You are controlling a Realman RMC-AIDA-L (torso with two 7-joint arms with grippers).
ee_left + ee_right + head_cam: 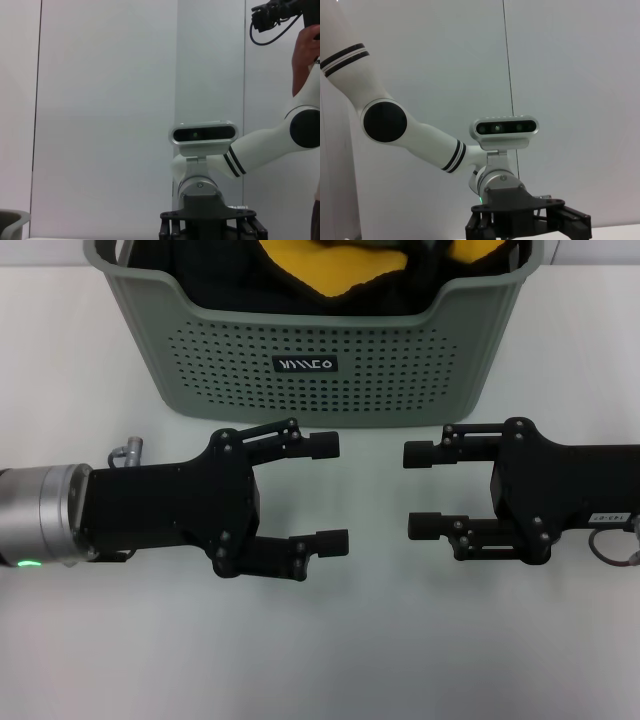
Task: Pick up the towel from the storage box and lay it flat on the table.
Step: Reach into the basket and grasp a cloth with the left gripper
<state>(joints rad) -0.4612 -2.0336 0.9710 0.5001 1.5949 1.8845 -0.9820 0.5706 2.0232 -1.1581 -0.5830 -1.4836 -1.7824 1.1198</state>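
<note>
The storage box stands at the back of the white table. Inside it a dark cloth, the towel, lies under and beside a yellow cloth; its trim and label do not show. My left gripper is open and empty, hovering well above the table in front of the box. My right gripper is open and empty too, facing the left one with a small gap between their fingertips. Neither touches the box.
The left wrist view shows my right arm, a corner of the box rim and a person's hand by a wall. The right wrist view shows my left arm.
</note>
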